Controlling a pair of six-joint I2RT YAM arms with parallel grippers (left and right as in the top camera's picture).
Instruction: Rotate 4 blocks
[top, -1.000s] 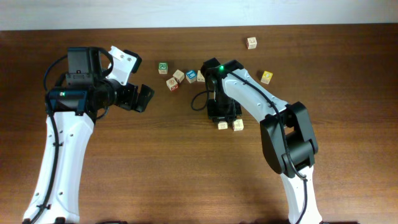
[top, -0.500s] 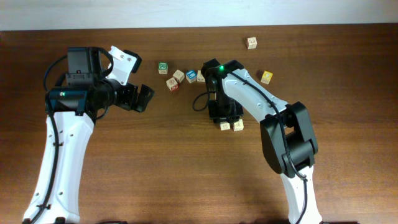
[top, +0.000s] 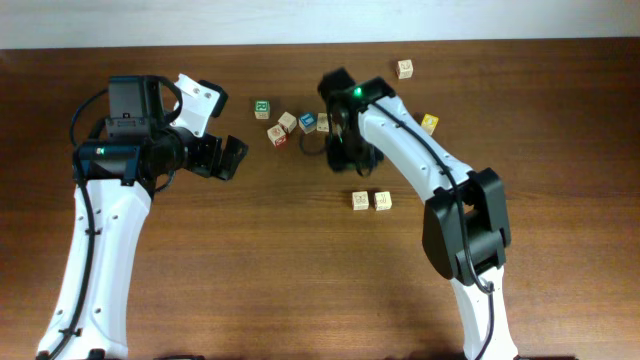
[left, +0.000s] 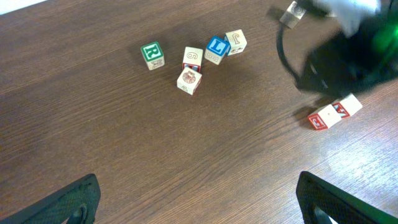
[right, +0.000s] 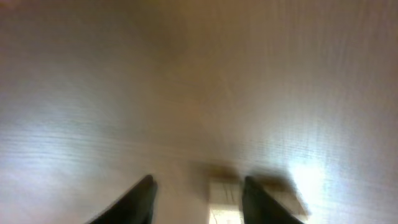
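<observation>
The left gripper (top: 224, 158) hangs over the left part of the wooden table (top: 250, 290). Its fingers (left: 68, 202) are spread wide, and nothing lies between them.

To its right, on the far half of the table, a green "R" cube (top: 262, 108) stands alone. Just beside it sits a cluster of four cubes:
- a beige cube (top: 287, 122);
- a beige cube with a red picture (top: 277, 135), on the near side of the first;
- the blue-faced cube (top: 307, 122), blue face up;
- a beige "J" cube (top: 323, 122), close against the right side of the blue one.

Right of the cluster, the right gripper (top: 348, 152) points down at bare wood. The right wrist view is blurred, but it shows the two fingers parted with nothing pinched between them. A pale block lies on the table beyond the gap; which block it is cannot be told.

On the near side of the right gripper, and apart from it, a pair of beige cubes (top: 360, 200) rests side by side, pale faces up. The left wrist view shows red on their side faces.

Further right, a yellow-faced cube (top: 429, 123) sits at the edge of the right arm. A lone beige cube (top: 404, 68) lies at the far edge of the table.
</observation>
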